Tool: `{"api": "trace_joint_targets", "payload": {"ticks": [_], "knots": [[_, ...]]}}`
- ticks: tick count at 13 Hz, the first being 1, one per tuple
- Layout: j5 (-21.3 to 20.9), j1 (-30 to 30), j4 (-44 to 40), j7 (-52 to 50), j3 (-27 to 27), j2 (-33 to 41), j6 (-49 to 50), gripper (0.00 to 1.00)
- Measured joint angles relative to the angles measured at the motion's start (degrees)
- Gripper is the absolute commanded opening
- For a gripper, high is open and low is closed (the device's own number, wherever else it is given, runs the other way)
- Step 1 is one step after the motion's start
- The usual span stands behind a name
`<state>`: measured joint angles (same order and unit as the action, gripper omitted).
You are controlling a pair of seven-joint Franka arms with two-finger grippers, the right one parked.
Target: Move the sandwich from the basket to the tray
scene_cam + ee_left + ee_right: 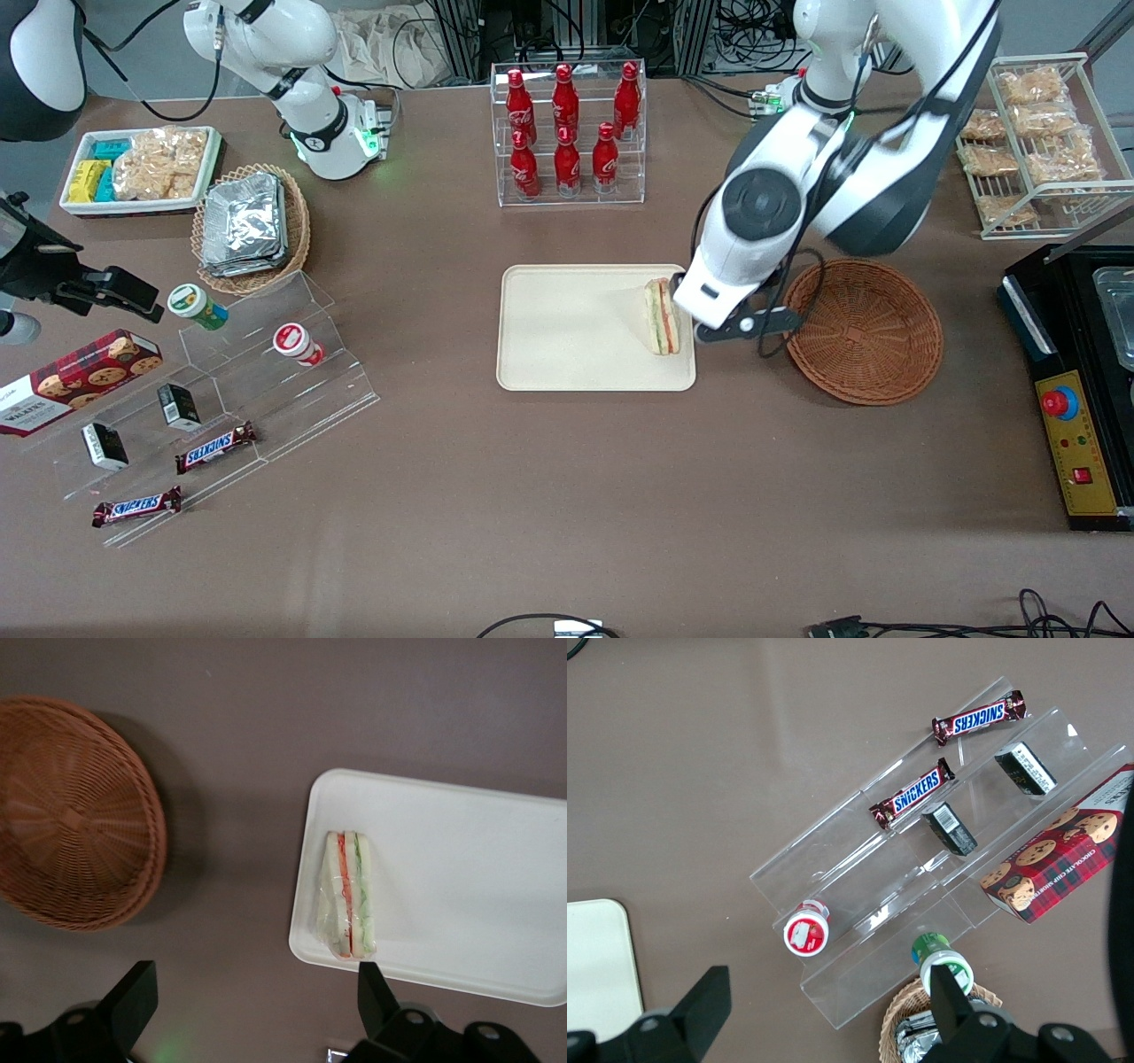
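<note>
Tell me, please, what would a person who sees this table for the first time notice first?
Probably the wrapped sandwich, lying on the cream tray at its edge toward the working arm's end of the table. The hand hovers above it, fingers open, holding nothing. Beside the tray stands the reddish-brown basket, with nothing in it, and six red bottles in a clear rack stand farther from the front camera.

Left arm's hand [252, 992] high, fingers spread wide
</note>
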<state>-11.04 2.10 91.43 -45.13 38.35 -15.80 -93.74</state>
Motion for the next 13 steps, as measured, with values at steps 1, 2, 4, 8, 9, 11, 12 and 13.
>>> {"api": "trace_joint_targets", "payload": {"ticks": [1, 2, 4, 8, 9, 11, 12, 13], "knots": [[0.00, 0.08, 0.08, 0.14, -0.35, 1.97, 0.50, 1.00], [0.00, 0.00, 0.47, 0.82, -1.13, 3.45, 0.87, 1.00], [0.24, -0.19, 2.02, 4.60, -4.40, 6.06, 0.97, 1.00], [9.06, -2.10, 7.13, 15.34, -18.49, 14.85, 0.96, 1.00], [9.81, -2.75, 8.77, 17.98, -21.86, 17.51, 0.98, 1.00], [10.27, -3.28, 11.45, 22.87, -26.29, 21.71, 1.01, 1.00], [10.34, -3.34, 12.39, 24.55, -27.77, 22.89, 1.01, 1.00], [10.36, -3.37, 12.96, 26.19, -29.04, 23.43, 1.00, 1.00]]}}
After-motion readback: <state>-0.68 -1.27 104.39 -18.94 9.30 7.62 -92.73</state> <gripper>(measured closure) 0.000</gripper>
